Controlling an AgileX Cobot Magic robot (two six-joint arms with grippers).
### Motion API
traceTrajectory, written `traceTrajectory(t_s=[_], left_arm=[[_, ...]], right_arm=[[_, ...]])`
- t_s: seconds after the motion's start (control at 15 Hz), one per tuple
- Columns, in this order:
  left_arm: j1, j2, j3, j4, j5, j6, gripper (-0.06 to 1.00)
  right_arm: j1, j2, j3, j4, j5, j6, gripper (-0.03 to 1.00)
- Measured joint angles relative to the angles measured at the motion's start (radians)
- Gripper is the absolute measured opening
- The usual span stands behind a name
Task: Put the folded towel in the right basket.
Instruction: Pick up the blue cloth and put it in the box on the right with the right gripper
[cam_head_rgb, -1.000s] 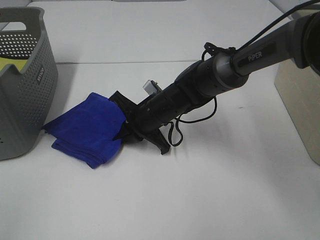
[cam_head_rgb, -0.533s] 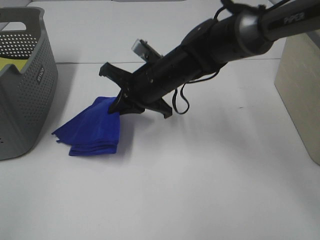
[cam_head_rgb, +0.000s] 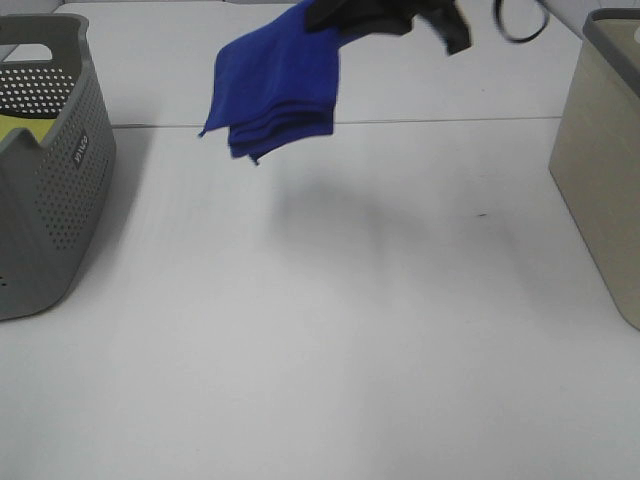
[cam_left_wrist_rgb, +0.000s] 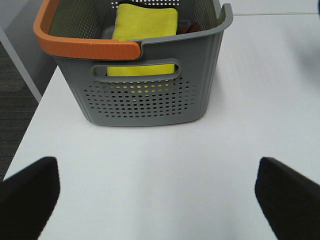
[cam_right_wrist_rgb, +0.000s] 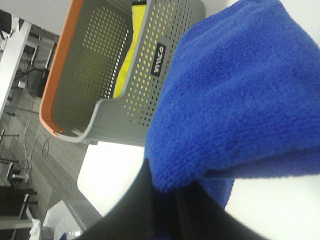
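The folded blue towel (cam_head_rgb: 280, 80) hangs in the air high above the table, near the top of the exterior view. My right gripper (cam_head_rgb: 335, 14) is shut on its upper right corner, mostly cut off by the frame's top edge. In the right wrist view the towel (cam_right_wrist_rgb: 240, 100) fills the right part of the frame, pinched at the fingers (cam_right_wrist_rgb: 165, 210). The right basket (cam_head_rgb: 605, 150), beige, stands at the table's right edge, well apart from the towel. My left gripper (cam_left_wrist_rgb: 155, 195) is open and empty, facing the grey basket (cam_left_wrist_rgb: 145, 95).
The grey perforated basket (cam_head_rgb: 45, 170) with an orange rim stands at the table's left and holds a yellow cloth (cam_left_wrist_rgb: 145, 25). It also shows in the right wrist view (cam_right_wrist_rgb: 115, 75). The white table (cam_head_rgb: 320, 330) lies below the towel.
My right gripper has lifted the towel off the table, up and a little to the right; the towel now hangs free. The right arm has mostly left the exterior view.
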Motion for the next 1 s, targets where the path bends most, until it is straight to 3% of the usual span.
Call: traceTrajectory(t_s=[0.33,0.73,0.87,1.0], left_arm=[[0.0,0.0,0.0,0.0,0.0,0.0,0.99],[0.0,0.0,0.0,0.0,0.0,0.0,0.99],[0.0,0.0,0.0,0.0,0.0,0.0,0.99],[0.0,0.0,0.0,0.0,0.0,0.0,0.99]], right_arm=[[-0.346,-0.21,0.0,-0.006,0.109,-0.001,0.05],[-0.804,-0.255,0.021,-0.051,0.267,0.031,0.05],[-0.902,-0.259,0.077,-0.022,0.255,0.051,0.05],[-0.957,-0.261,0.169,-0.011,0.159,0.05,0.05]])
